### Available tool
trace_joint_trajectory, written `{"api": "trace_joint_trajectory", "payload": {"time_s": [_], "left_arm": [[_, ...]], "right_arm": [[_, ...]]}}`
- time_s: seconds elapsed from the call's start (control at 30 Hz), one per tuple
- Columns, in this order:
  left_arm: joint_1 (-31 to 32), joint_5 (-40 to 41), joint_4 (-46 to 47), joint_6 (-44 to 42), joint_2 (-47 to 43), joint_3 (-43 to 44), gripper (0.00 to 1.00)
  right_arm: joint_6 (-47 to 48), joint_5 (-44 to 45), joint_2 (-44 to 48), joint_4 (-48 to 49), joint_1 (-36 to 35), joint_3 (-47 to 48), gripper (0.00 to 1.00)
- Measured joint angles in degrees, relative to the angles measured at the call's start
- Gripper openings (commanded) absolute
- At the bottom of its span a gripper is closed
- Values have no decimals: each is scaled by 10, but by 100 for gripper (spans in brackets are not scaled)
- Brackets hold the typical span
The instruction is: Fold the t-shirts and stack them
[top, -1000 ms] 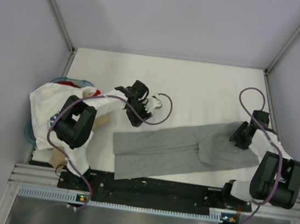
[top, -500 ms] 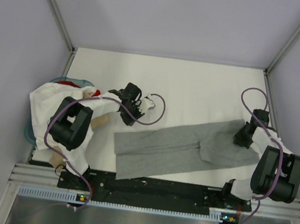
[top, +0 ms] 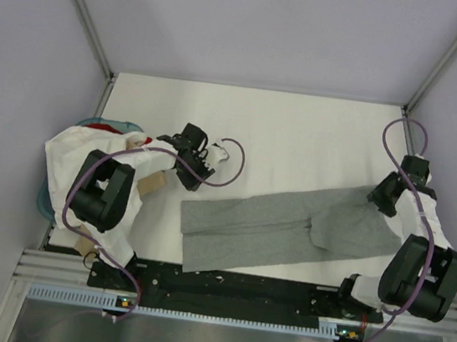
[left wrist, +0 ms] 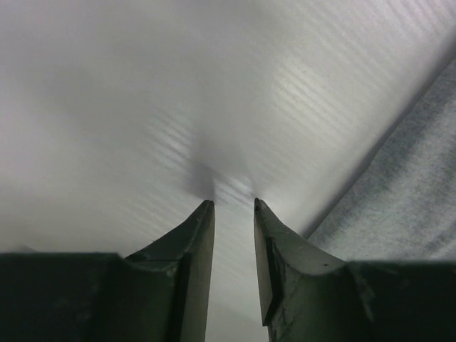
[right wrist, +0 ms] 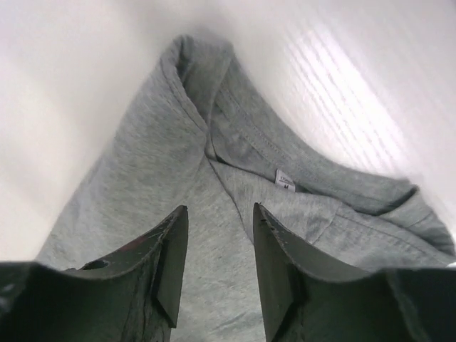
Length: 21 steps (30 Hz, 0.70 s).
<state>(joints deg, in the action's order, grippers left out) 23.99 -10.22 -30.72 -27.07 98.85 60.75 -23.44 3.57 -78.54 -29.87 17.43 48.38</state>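
From where I stand, the grey t-shirt [top: 280, 228] lies as a long folded strip slanting from lower centre to the right of the frame. It has slid a little rightward in the last second. The right pincer [right wrist: 219, 210] has shifted up to the collar end, jaws spread and empty (the neck label [right wrist: 286, 179] shows just beyond them). The left pincer [left wrist: 234, 205] has drawn back toward upper left, slightly parted over bare surface [top: 300, 138], holding nothing. I'd judge a straightening tug finished and the crosswise fold still due. The other t-shirts [top: 65, 162] wait heaped at the left edge.
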Motion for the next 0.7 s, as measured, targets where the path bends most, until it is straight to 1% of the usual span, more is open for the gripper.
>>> {"api": "trace_joint_trajectory", "payload": {"time_s": [0.13, 0.23, 0.37, 0.47, 0.53, 0.57, 0.6, 0.63, 0.7], "left_arm": [[-37, -26, -30, -1, -19, 8, 48], [-54, -59, -46, -5, -39, 10, 52], [-53, -98, -53, -13, -53, -1, 54], [-51, -106, -54, -16, -54, -21, 54], [-51, -105, -54, -16, -52, -33, 52], [-51, -103, -54, -16, -49, -36, 51], [-51, -101, -54, -15, -45, -38, 47], [-51, -98, -53, -15, -40, -39, 41], [-51, -93, -52, -14, -28, -38, 26]], "right_arm": [[14, 9, 36, -1, 0, 18, 47], [28, 10, 29, 7, 0, 47, 44], [38, -8, -43, 28, 0, 85, 40], [39, -19, -102, 44, 0, 96, 33], [40, -26, -132, 47, 0, 102, 23], [40, -31, -142, 46, 0, 106, 15], [40, -36, -155, 46, 0, 113, 9], [40, -43, -167, 46, 0, 122, 1], [36, -56, -188, 51, 0, 141, 0]]}}
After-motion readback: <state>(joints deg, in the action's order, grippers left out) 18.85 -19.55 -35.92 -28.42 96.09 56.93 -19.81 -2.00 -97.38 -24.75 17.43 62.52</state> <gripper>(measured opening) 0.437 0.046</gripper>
